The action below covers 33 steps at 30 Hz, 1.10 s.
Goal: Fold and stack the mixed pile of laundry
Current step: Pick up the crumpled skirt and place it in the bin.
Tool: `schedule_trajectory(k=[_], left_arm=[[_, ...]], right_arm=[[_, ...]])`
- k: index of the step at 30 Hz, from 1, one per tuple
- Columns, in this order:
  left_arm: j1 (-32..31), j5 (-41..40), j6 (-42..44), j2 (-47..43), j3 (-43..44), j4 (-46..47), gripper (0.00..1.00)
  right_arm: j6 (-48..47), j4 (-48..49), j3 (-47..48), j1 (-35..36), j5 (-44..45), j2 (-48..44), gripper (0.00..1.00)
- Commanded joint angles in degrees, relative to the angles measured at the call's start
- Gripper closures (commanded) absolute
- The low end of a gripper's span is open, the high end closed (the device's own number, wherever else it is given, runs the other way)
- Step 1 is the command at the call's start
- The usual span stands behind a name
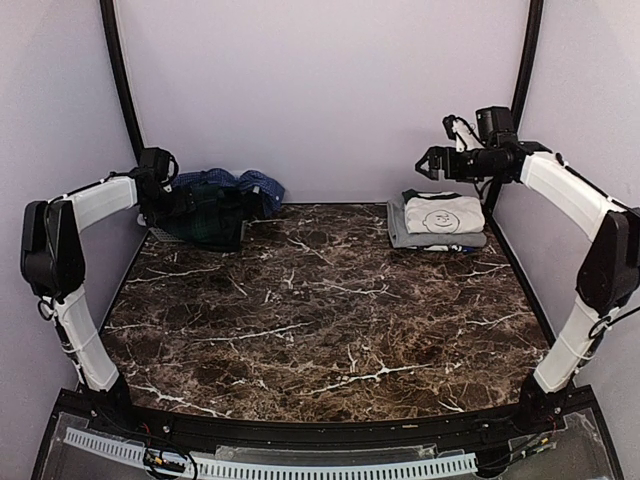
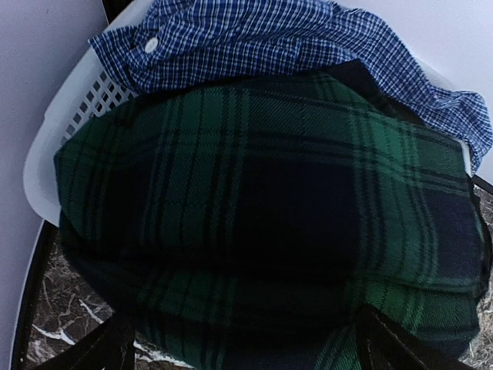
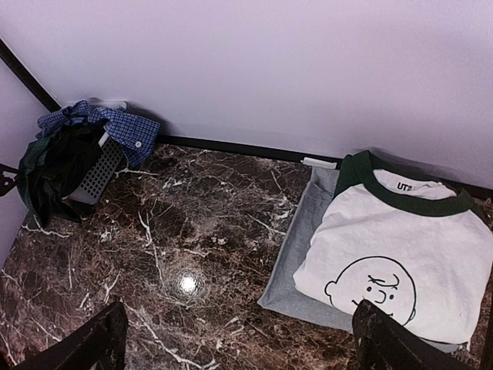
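Nearest of all, a white strip with little slots (image 1: 300,465) runs along the front edge, and the two arms stand up from the corners there

Next comes the worktop (image 1: 320,320). It is dark brown stone with thin white lines all over it, and its middle is bare

The clothes are at the back, in two spots that are well apart

In the far left corner sits a pale plastic basket (image 2: 54,154) with small holes in its side. A dark green tartan shirt (image 2: 254,216) bulges out of it and hangs over its front edge, down toward the worktop. A blue checked shirt (image 2: 231,38) lies behind the green one, on top of the basket, with one white button showing. A bit of dark cloth (image 3: 62,166) peeks out between them. The left gripper (image 2: 246,354) is right above the tartan shirt. Its two fingers are spread wide, one on each side, and they are not pinching anything

In the far right corner there is a neat folded pile. A white tee (image 3: 400,254) is on top, with a dark green neck band and a round cartoon face drawn in black. It lies on a folded grey cloth (image 3: 296,254) that sticks out on the left side. The right gripper (image 1: 424,163) hangs in the air above this pile, near the back wall. Its fingers are spread wide too, and it holds nothing
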Motion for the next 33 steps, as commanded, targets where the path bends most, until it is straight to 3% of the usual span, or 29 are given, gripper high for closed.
schedule_trajectory(k=[1,6,8,9,10,11,12,13,15,22,33], left_arm=[[1.57,2.53,-4.92,3.82,3.29,0.44,0.01],[1.73,5.60,-5.56,9.75,9.16,2.13,0.02],[1.97,6.07,-5.51,12.28,11.02,2.49,0.16],[2.17,6.23,-5.64,12.73,11.44,2.68,0.31],[2.62,6.87,-5.94,13.30,12.18,2.98,0.37],[2.93,7.50,-5.90,13.45,12.38,3.77,0.53],[3.41,9.41,-5.72,13.50,12.79,4.18,0.62],[3.50,10.53,-5.48,13.47,13.12,4.91,0.80],[3.59,13.24,-4.20,12.86,14.92,5.42,0.97],[3.59,15.73,-0.62,4.84,18.18,10.71,1.00],[3.59,17.08,2.87,-0.41,32.26,12.26,1.00]], right_arm=[[0.74,3.10,-1.83,0.31,-0.28,-1.21,0.01],[0.36,2.87,-2.34,0.36,0.33,-1.11,0.01],[0.15,2.73,-2.54,0.39,1.00,-1.36,0.01],[-0.14,2.60,-2.47,0.37,1.20,-1.38,0.01],[-0.41,2.41,-2.39,0.36,1.48,-1.45,0.01],[-0.53,2.33,-2.37,0.36,1.69,-1.47,0.01],[-0.62,2.22,-2.43,0.35,1.84,-1.57,0.01],[-0.66,2.17,-2.45,0.36,1.81,-1.64,0.01],[-0.76,2.29,-2.60,0.36,1.49,-1.78,0.01],[0.69,3.51,-4.47,0.57,-0.57,-2.62,0.01],[0.84,3.33,-5.31,1.06,-0.39,-3.40,0.02]])
